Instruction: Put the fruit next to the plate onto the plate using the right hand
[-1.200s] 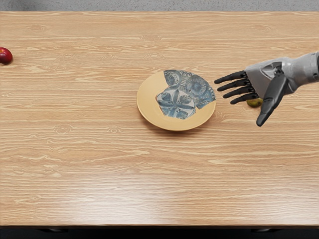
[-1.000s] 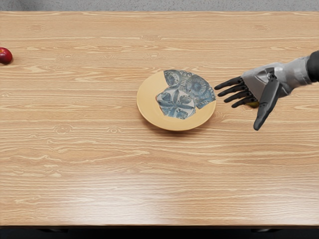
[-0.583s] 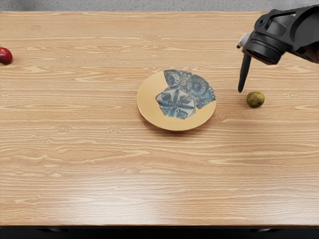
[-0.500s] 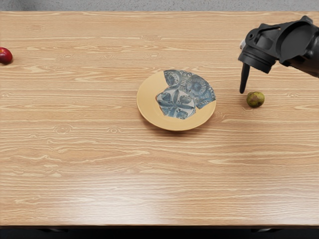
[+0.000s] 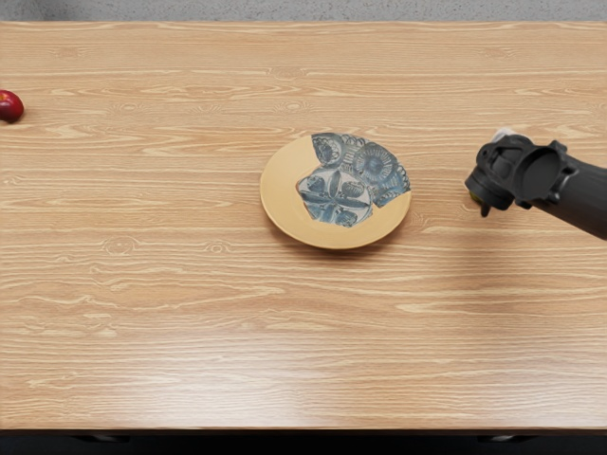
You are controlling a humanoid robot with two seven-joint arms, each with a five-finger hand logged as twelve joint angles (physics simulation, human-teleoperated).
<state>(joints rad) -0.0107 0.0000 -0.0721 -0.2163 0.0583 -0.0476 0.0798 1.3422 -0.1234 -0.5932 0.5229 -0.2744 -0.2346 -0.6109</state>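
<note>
The yellow plate point(image 5: 280, 194) with a blue-grey pattern lies at the table's centre with nothing on it. My right hand point(image 5: 489, 186) comes in from the right edge and points straight down at the table, just right of the plate. Only its dark wrist and back show from above. It stands over the spot where the small green fruit lay, and the fruit is hidden under it. I cannot see whether it holds the fruit. The left arm is out of view.
A red fruit point(image 5: 9, 105) sits at the far left edge of the wooden table point(image 5: 190, 313), well away from the plate.
The right hand lifted off the green fruit and turned palm down, which exposed the fruit. It then dropped straight onto that spot and now covers the fruit. The plate has not moved.
</note>
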